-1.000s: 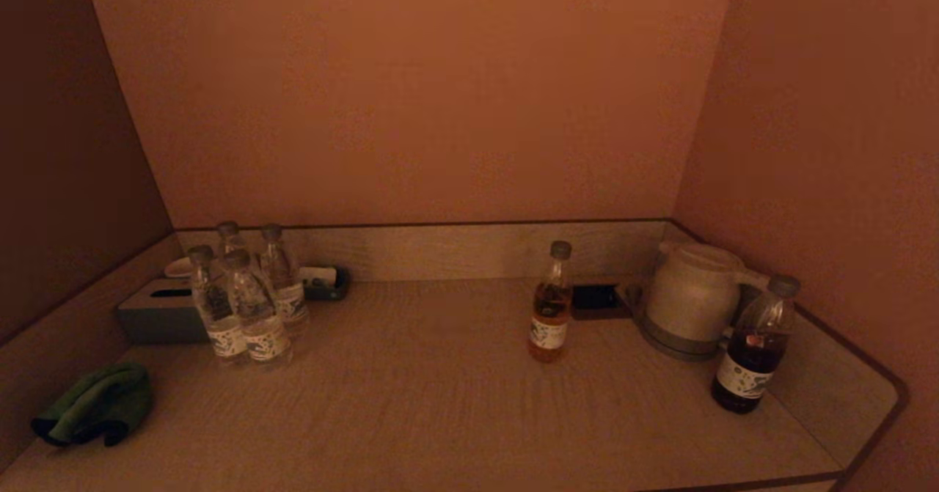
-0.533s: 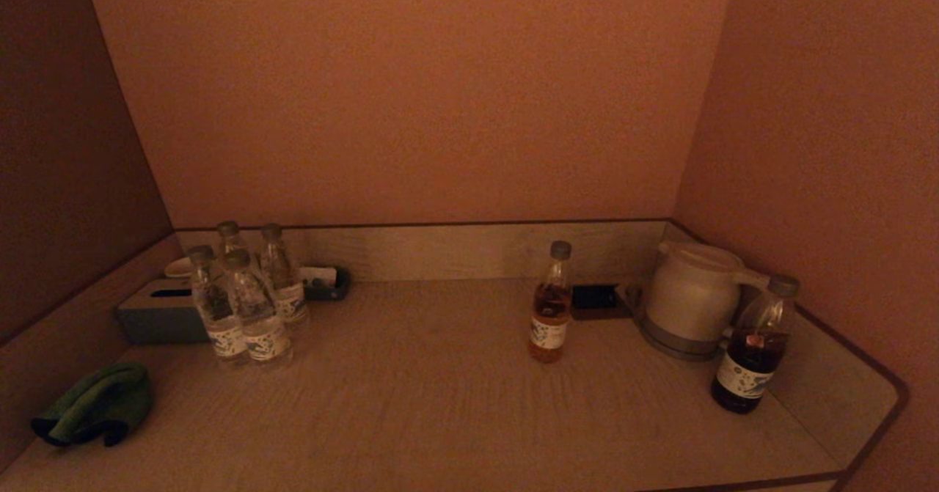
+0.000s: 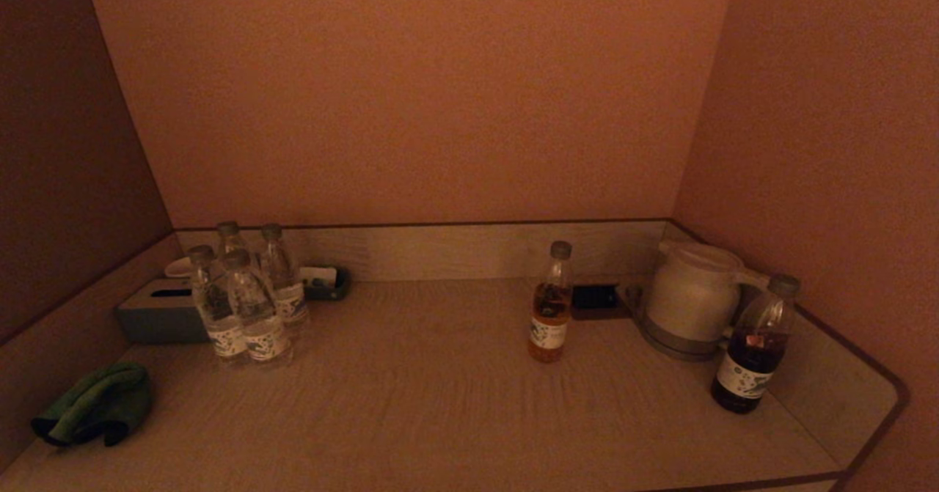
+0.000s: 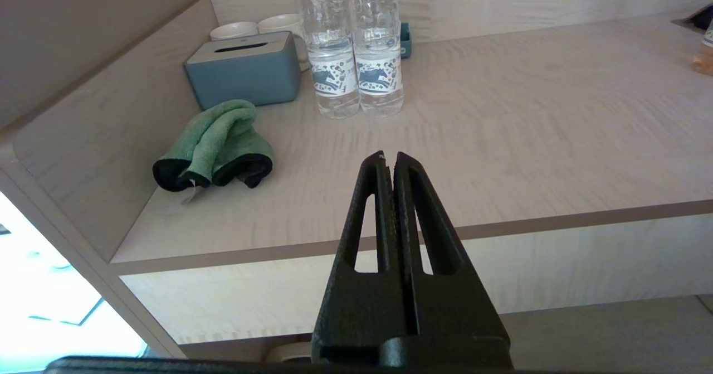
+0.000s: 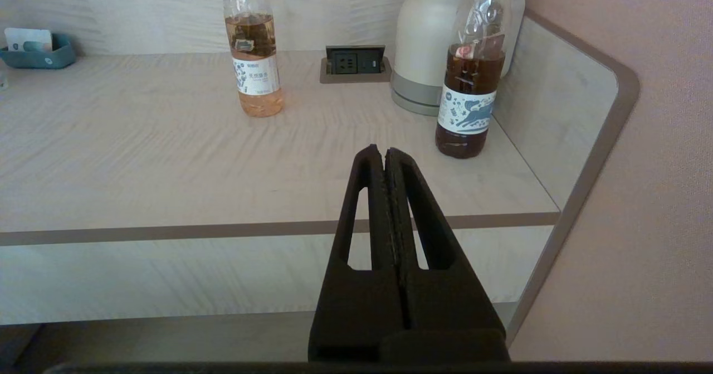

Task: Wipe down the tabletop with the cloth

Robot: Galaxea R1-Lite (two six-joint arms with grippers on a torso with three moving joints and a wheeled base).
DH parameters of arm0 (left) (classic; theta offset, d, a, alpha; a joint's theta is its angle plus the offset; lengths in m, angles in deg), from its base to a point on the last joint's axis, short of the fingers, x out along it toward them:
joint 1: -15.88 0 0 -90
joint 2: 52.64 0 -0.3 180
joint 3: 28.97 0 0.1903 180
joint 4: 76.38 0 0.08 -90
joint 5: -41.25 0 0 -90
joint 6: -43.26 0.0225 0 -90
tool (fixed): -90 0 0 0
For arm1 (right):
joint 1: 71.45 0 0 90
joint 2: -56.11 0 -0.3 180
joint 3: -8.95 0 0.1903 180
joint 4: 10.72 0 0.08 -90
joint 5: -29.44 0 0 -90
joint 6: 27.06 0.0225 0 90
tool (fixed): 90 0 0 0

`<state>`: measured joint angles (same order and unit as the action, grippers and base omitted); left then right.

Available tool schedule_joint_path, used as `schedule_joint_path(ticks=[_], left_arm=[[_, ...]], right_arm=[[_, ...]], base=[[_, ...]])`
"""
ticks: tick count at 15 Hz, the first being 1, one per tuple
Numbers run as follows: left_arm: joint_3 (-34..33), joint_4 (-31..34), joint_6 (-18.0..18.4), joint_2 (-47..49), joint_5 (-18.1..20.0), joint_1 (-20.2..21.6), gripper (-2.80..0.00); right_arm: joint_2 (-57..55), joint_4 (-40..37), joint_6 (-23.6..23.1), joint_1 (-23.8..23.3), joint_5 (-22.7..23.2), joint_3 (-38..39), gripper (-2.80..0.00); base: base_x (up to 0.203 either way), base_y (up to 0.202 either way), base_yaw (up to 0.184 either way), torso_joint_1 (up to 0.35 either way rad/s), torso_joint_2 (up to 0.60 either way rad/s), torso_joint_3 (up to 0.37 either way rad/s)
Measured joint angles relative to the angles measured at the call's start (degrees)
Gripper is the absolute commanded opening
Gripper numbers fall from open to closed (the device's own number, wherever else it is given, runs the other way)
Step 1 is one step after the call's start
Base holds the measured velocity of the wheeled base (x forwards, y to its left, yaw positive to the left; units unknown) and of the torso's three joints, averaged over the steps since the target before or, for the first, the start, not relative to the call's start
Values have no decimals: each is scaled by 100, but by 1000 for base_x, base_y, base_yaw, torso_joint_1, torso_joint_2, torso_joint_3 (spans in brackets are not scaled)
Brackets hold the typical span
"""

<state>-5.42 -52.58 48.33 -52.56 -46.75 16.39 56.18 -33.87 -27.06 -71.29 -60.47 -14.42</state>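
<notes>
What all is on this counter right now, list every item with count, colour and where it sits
cloth: one, green with dark edge, bunched at front left
tissue box: one, grey-blue, back left
cups: two, white, behind the tissue box
water bottles: four, clear, beside the tissue box
small tray: one, teal, at back wall
tea bottle: one, amber, centre right
socket panel: one, dark, beside the kettle
kettle: one, white, back right
dark bottle: one, brown, front right
left gripper: shut, before the counter edge
right gripper: shut, before the counter edge

left gripper (image 4: 389, 159): black, tapered slotted fingers | right gripper (image 5: 384, 154): same
</notes>
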Motion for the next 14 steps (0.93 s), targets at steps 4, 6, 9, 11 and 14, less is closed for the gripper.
schedule_joint_path(ticks=[4, 6, 9, 11, 14], left_arm=[[0, 0, 0, 0, 0, 0, -280], [0, 0, -1, 0, 0, 0, -280], [0, 0, 2, 0, 0, 0, -280], [0, 0, 2, 0, 0, 0, -280], [0, -2, 0, 0, 1, 0, -280]], right_arm=[[0, 2, 2, 0, -1, 0, -280], [0, 0, 7, 0, -1, 0, -280], [0, 0, 10, -2, -1, 0, -280], [0, 2, 8, 0, -1, 0, -280], [0, 0, 2, 0, -1, 0, -280]], base=[[0, 0, 0, 0, 0, 0], [0, 0, 0, 0, 0, 0], [0, 0, 0, 0, 0, 0], [0, 0, 0, 0, 0, 0], [0, 0, 0, 0, 0, 0]])
